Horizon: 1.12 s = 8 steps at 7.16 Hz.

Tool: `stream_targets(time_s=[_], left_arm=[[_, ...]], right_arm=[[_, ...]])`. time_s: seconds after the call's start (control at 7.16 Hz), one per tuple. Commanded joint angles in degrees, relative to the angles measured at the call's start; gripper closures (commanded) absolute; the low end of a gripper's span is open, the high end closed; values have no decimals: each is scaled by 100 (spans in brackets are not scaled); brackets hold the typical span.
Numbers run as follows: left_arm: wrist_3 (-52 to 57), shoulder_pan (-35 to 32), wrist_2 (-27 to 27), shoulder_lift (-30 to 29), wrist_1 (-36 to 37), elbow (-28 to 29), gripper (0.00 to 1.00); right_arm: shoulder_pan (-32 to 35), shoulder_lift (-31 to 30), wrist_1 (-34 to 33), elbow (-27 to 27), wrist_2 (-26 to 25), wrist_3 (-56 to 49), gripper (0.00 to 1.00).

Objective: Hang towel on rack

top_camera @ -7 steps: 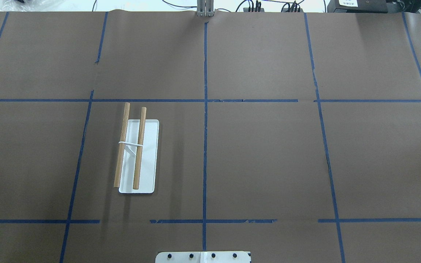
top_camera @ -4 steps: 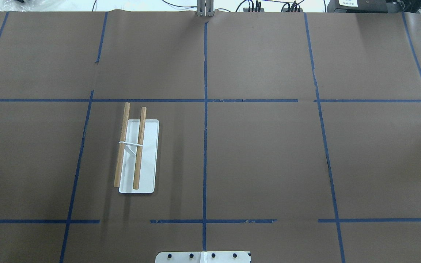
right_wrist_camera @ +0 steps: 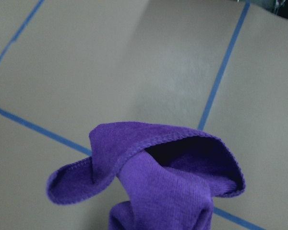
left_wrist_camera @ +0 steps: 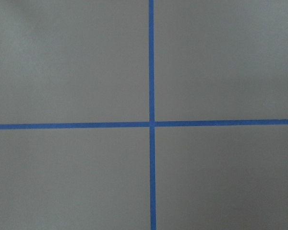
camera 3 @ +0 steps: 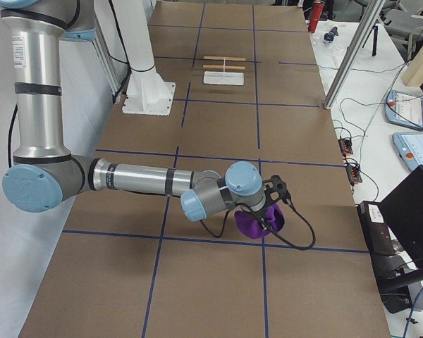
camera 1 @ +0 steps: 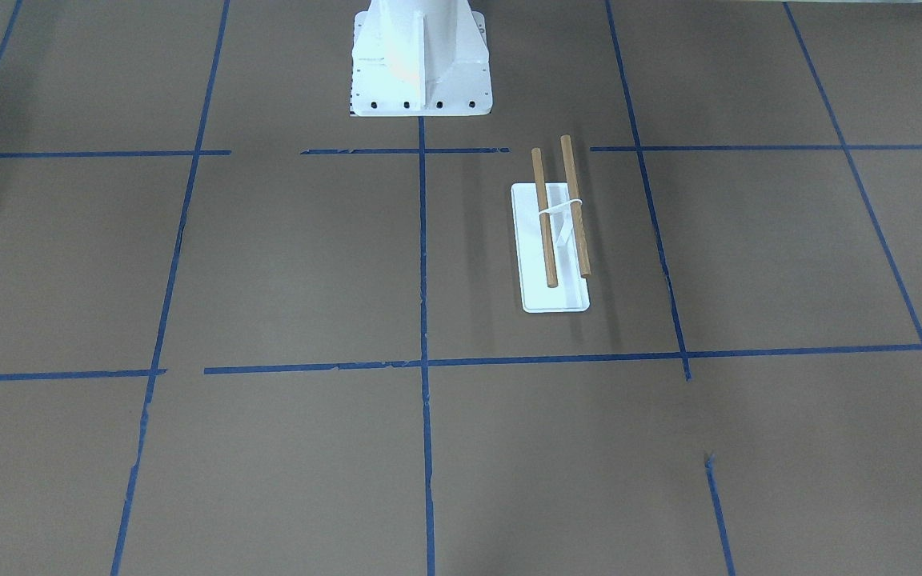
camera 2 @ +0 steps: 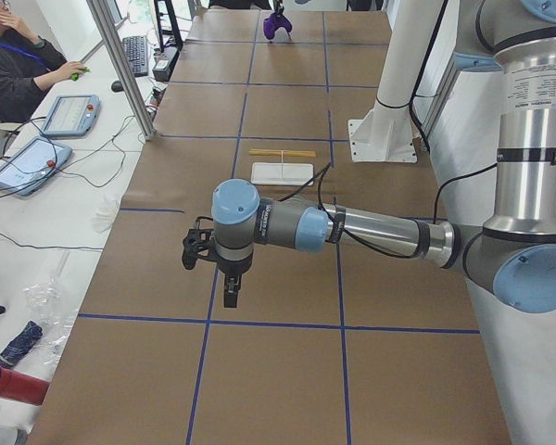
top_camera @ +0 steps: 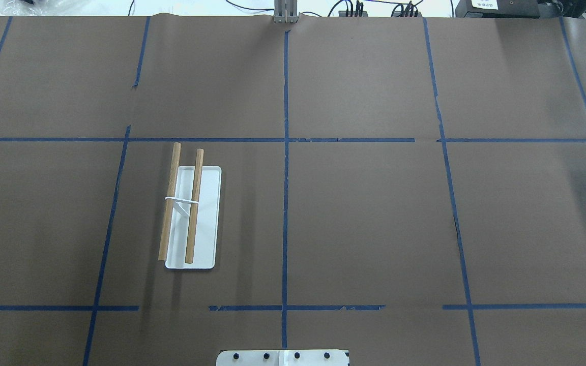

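Jaws nearly closed, towel (camera 3: 252, 225) at right gripper (camera 3: 270, 213).

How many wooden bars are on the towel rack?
2. Both lie parallel above the white base, joined by a white bracket: the outer bar on the robot's left side, the inner bar beside it. None seems hidden.

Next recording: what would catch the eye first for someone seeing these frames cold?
The bunched purple towel stands out most, sitting at the tip of the right arm near the table's right end. Far from it, on the robot's left half of the table, stands the rack of two wooden rods on a white base, with no cloth on it.
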Motion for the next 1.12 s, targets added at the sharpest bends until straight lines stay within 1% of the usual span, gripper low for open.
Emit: stream_targets(time_s=[0.0, 0.14, 0.28, 0.42, 0.56, 0.7, 0.84, 0.98], left_arm=[[-1410, 109, 39, -31, -1979, 146, 0], [-2437, 440, 501, -31, -2911, 155, 0], [-3465, 835, 897, -39, -3573, 129, 0], [-4563, 1213, 1023, -179, -3962, 103, 0], [-5696, 1426, 972, -397, -4419, 85, 0], [-6874, 1759, 963, -669, -4736, 68, 0], [-8069, 2162, 1015, -1168, -4766, 76, 0], [-9003, 2488, 1068, -1599, -4766, 76, 0]], right_arm=[[-205, 374, -8, 596, 0, 1028, 100], [-642, 689, 1, 850, -287, 1693, 100], [-1142, 1040, 1, 1123, -603, 2361, 100], [-1495, 1383, 1, 1256, -693, 2898, 100], [-1812, 1830, 10, 1301, -703, 3452, 100], [-2137, 2226, 18, 1362, -781, 4223, 100], [-2697, 2508, 10, 1528, -1322, 4761, 100], [-3347, 2711, 18, 1712, -2110, 5445, 100]])
